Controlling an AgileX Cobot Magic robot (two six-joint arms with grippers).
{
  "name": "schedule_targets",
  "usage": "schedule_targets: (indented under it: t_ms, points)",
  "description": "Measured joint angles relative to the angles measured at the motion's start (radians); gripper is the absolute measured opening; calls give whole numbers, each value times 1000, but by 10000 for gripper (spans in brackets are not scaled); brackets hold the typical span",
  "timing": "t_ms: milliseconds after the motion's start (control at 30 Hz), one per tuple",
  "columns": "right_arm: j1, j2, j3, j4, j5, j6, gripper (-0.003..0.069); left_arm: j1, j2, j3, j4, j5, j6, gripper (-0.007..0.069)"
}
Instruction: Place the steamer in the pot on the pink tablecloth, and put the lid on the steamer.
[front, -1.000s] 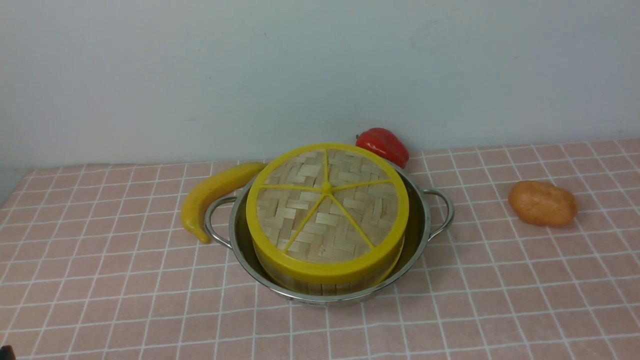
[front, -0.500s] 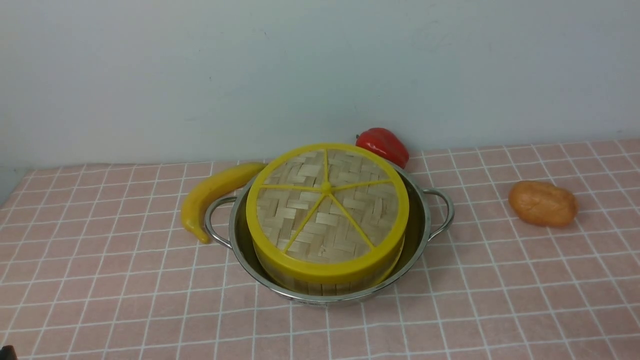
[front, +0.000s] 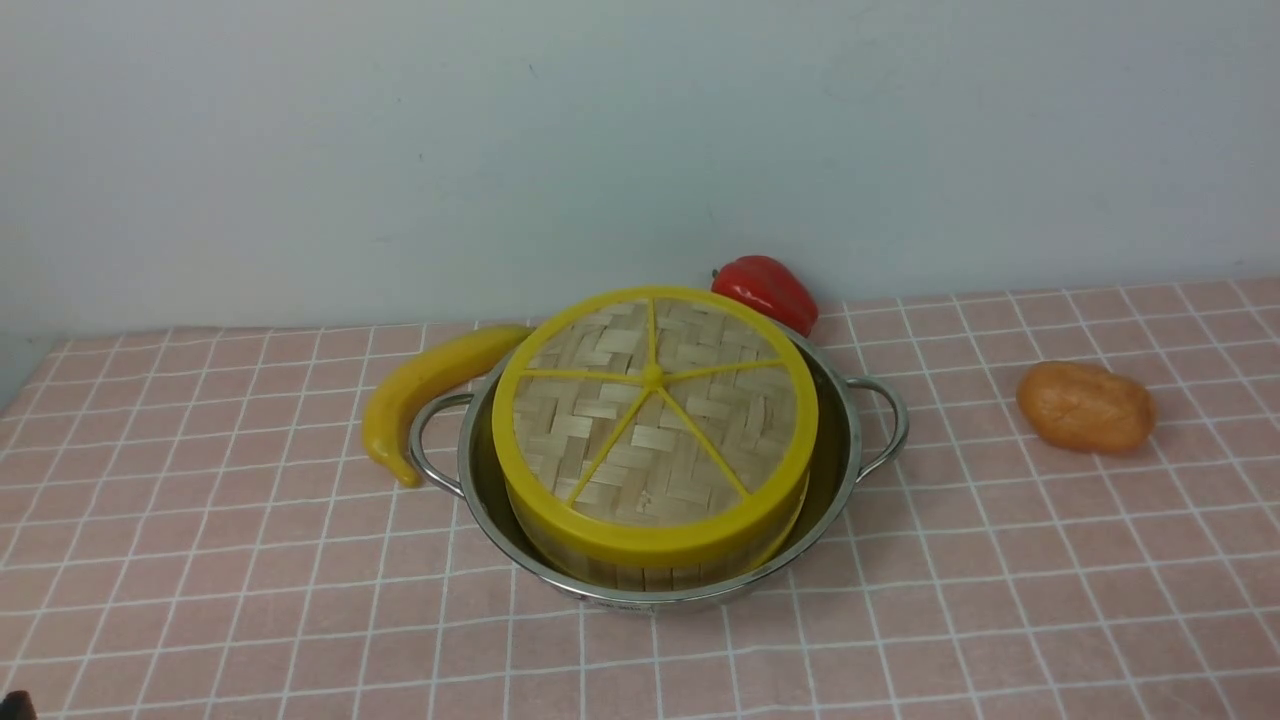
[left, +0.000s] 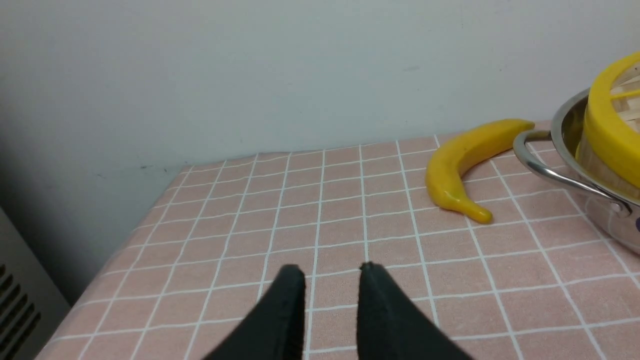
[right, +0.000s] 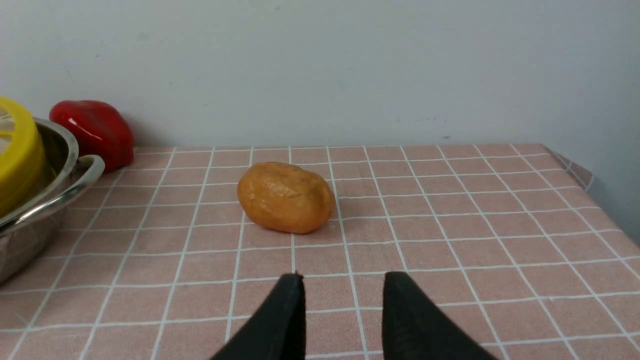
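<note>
The steel pot (front: 838, 440) stands mid-table on the pink tablecloth (front: 200, 560). Inside it sits the steamer (front: 650, 572), of which only the bamboo side wall shows. The woven lid (front: 652, 410) with its yellow rim and spokes rests on top and hides the contents. In the left wrist view my left gripper (left: 331, 272) hovers over bare cloth well left of the pot (left: 565, 170), open and holding nothing. The right wrist view has my right gripper (right: 345, 277) open and empty over the cloth, right of the pot (right: 45, 200).
A yellow banana (front: 425, 385) lies against the pot's left handle. A red pepper (front: 768, 290) sits behind the pot by the wall. An orange potato (front: 1085, 405) lies to the right. The cloth's edges drop off at far left (left: 100, 270) and far right (right: 585, 175).
</note>
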Motion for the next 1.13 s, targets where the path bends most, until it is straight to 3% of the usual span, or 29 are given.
schedule_targets:
  t_ms: [1133]
  points:
    - [0,0,0,-5,1,3,240,0,0,0,0,0,0,210]
